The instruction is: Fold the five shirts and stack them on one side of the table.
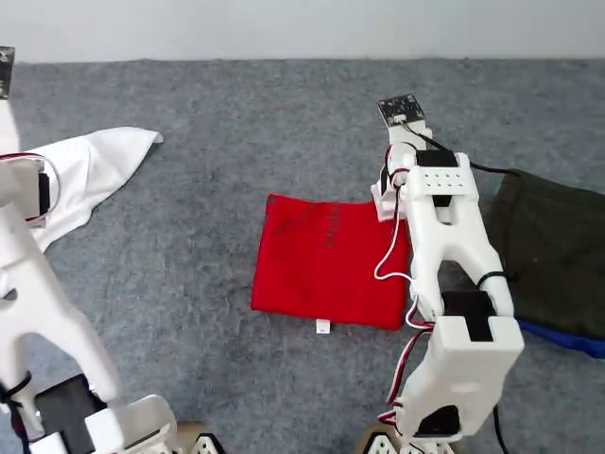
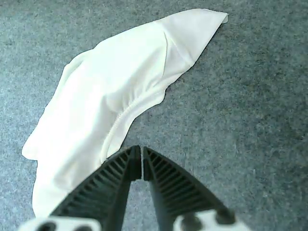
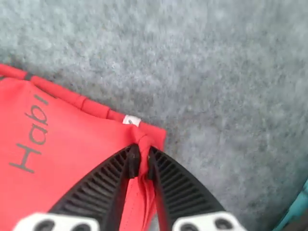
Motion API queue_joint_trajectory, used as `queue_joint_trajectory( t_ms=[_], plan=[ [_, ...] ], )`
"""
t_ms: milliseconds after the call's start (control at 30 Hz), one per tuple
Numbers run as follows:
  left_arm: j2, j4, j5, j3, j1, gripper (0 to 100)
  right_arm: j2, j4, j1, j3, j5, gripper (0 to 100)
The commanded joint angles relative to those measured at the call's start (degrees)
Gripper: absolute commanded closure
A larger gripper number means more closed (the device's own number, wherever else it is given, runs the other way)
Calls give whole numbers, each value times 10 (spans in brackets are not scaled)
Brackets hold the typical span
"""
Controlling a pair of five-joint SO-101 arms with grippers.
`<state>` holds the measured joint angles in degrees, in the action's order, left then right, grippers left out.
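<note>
Right pincer point(image 3: 142, 155) w/ red shirt point(image 3: 72, 183) corner betw. jaws

red shirt point(image 1: 326, 260) folded, centre | white shirt point(image 1: 90, 175) crumpled, left | dark shirt point(image 1: 553, 246) right, perhaps folded

Dark grey lettering printed on red shirt point(image 3: 62, 159), running along the cloth near one corner, cut off at the folded edge. Small white tag point(image 1: 323, 327) at its hem: too small to read.
</note>
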<state>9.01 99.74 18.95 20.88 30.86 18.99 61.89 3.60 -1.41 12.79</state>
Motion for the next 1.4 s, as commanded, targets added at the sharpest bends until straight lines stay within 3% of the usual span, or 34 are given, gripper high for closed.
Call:
queue_joint_trajectory(
  t_ms=[0,300,433,533,633,900,1100,1367],
  plan=[
    [16,6,6,3,2,987,7,-22,4,-60,30,990],
    [16,6,6,3,2,987,51,46,4,-156,31,972],
    [16,6,6,3,2,987,49,142,4,-190,26,818],
    [16,6,6,3,2,987,50,220,4,-200,-25,710],
    [15,6,6,2,1,987,54,274,9,-200,-65,669],
    [15,6,6,2,0,987,101,310,70,-193,-100,670],
    [18,6,6,2,2,987,204,303,71,-196,-129,672],
    [15,6,5,1,2,987,242,286,65,-196,-125,898]
  ],
)
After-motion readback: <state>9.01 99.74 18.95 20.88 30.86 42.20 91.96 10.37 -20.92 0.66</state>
